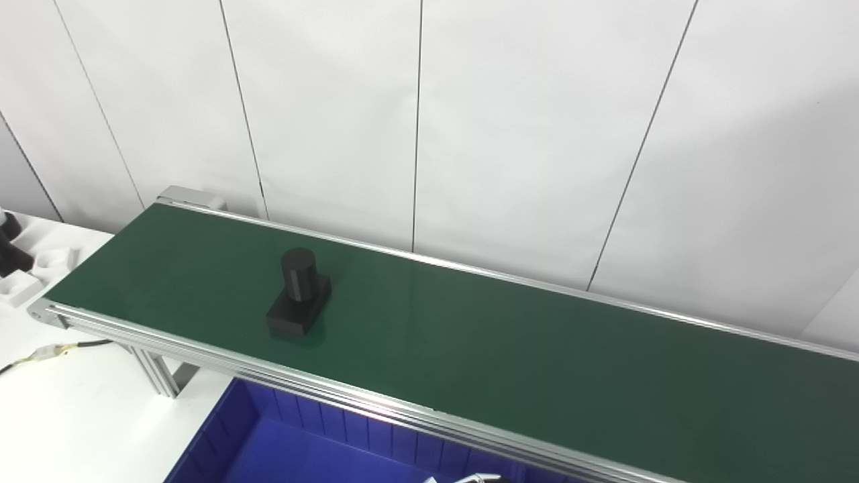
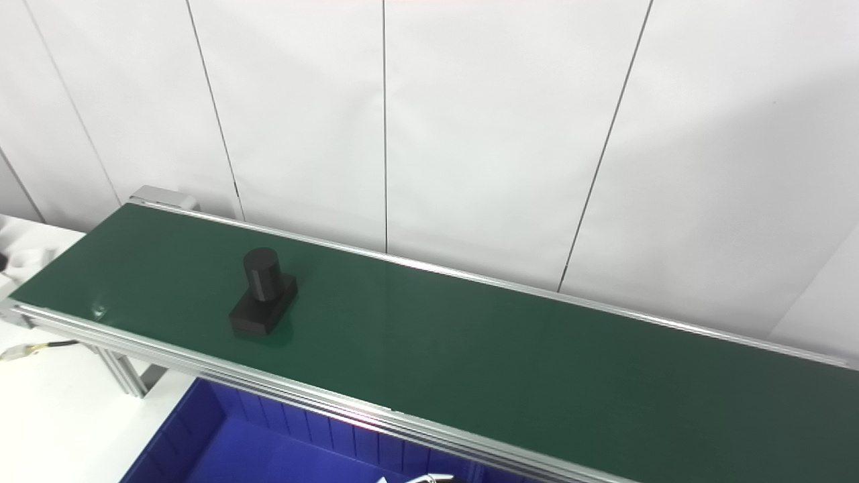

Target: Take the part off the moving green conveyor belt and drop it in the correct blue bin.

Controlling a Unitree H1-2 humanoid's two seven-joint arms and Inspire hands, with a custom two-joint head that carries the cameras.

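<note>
Black, one part (image 1: 299, 293) sits on the belt (image 1: 470, 335) near its left end, cylinder upright, base running crosswise. One bin (image 1: 268, 443) below. Neither hand is visible, so grip unknown.

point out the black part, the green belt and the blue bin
black part (image 1: 299, 272), left eye view, side of its upright cylinder
green belt (image 1: 510, 342), left eye view, bare middle surface
blue bin (image 2: 221, 409), right eye view, inner wall
</note>
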